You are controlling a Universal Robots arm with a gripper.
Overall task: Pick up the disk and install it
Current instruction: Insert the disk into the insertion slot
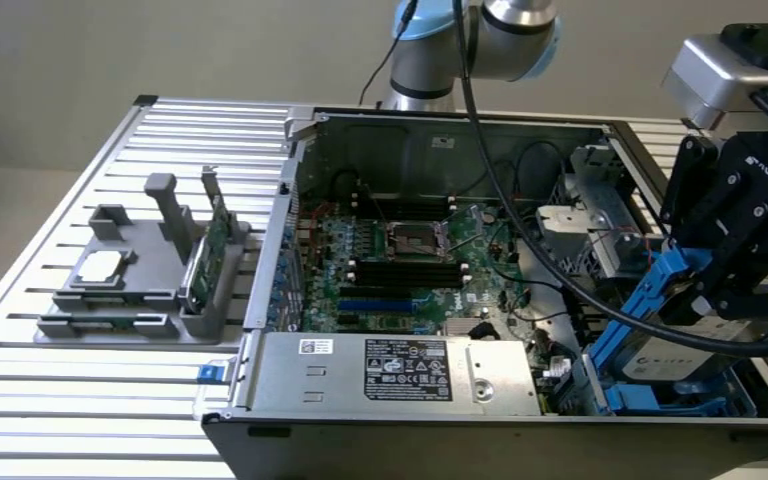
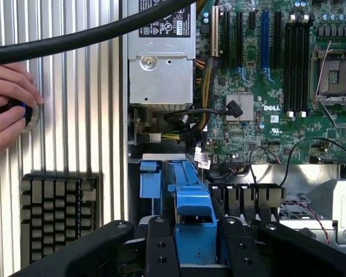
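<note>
Open computer case with green motherboard sits beside a grey fixture on slatted table

A: What can we actually read?
B: "ROBOTIQ", white, on the claw body, above its fingers.
A: Anything on the board?
B: "DELL", white, on the motherboard, ahead and to the right of the claw, beside the square heatsink.
A: Stickers?
B: The power supply label, ahead of the claw, has print and logos we can't read. Same for the white label on the disk in the claw.
</note>
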